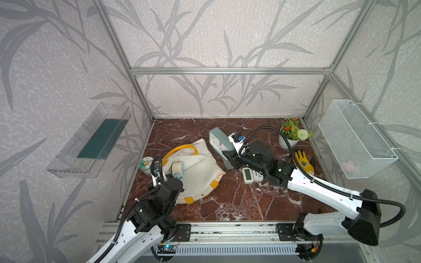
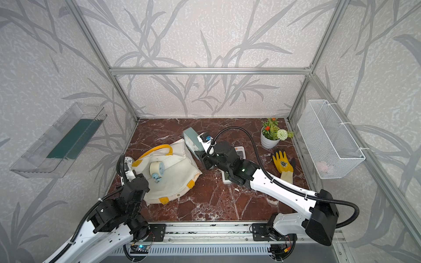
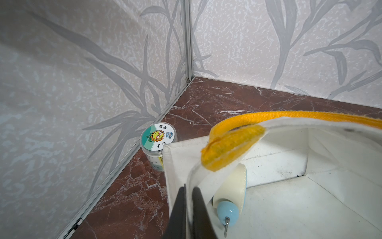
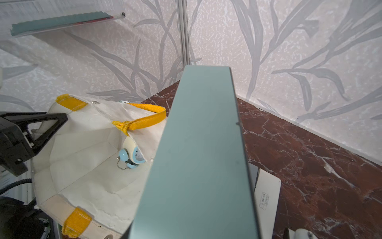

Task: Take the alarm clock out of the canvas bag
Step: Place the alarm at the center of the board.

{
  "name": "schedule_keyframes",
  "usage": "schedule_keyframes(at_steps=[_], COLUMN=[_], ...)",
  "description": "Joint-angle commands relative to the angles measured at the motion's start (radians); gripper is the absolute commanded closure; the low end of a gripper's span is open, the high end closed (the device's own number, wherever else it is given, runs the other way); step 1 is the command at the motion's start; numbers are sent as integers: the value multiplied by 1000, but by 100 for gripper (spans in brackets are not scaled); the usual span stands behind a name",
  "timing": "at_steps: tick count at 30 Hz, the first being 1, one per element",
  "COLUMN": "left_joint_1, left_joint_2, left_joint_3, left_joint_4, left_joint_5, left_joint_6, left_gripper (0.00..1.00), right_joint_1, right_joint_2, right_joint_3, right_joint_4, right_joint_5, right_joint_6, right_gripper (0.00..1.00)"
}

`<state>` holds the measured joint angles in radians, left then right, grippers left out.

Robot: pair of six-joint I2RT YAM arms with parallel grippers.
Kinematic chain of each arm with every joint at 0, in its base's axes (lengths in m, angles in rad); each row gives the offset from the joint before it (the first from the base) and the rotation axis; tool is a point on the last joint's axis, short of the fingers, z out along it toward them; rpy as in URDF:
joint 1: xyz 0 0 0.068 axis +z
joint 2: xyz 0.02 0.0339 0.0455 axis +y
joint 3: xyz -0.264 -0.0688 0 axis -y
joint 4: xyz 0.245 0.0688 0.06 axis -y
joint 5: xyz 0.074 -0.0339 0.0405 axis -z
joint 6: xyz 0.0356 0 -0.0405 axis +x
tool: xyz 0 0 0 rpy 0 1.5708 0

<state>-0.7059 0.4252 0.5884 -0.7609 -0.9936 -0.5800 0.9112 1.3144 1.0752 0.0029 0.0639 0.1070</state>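
Note:
The cream canvas bag (image 1: 200, 173) lies on its side at the table's left, mouth open, with yellow handles. The alarm clock (image 1: 178, 169) (image 2: 156, 169) (image 4: 134, 155), cream with pale blue bells, lies inside the bag near the mouth. My left gripper (image 3: 189, 191) is shut on the bag's white rim beside a yellow patch, and the clock (image 3: 231, 192) sits just past its fingers. My right gripper (image 1: 229, 157) (image 2: 204, 159) is shut on a flat grey-green box (image 1: 218, 141) (image 4: 198, 155) held tilted beside the bag. In the right wrist view the box hides the jaws.
A round jar with a sunflower lid (image 1: 147, 164) (image 3: 158, 137) stands by the left wall. White handheld devices (image 1: 247, 175) lie under the right arm. A yellow glove (image 1: 304, 161) and a potted plant (image 1: 290, 136) sit at the right. A wire basket (image 1: 355, 139) and a clear shelf (image 1: 91, 141) hang on the side walls.

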Motion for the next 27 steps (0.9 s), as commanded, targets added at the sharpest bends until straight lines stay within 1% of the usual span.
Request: schedule_keyframes(at_steps=[1, 7, 15, 19, 23, 27], left_joint_1=[2, 2, 2, 2, 1, 3], left_joint_2=[1, 1, 0, -3, -9, -20], left_joint_3=[13, 10, 8, 5, 2, 1], left_joint_4=[-49, -53, -58, -64, -69, -76], left_joint_5=[-37, -32, -28, -28, -27, -26], left_joint_6=[-41, -51, -57, -64, -70, -72], left_gripper=[100, 100, 100, 100, 100, 100], right_joint_1=[-15, -26, -29, -29, -28, -28], right_joint_2=[27, 113, 226, 282, 340, 386], right_joint_3=[14, 10, 36, 81, 136, 166], right_joint_4=[77, 99, 137, 101, 57, 31], right_joint_5=[10, 28, 54, 66, 31, 39], right_joint_6=[-15, 9, 82, 142, 199, 249], right_gripper=[69, 69, 69, 69, 69, 70])
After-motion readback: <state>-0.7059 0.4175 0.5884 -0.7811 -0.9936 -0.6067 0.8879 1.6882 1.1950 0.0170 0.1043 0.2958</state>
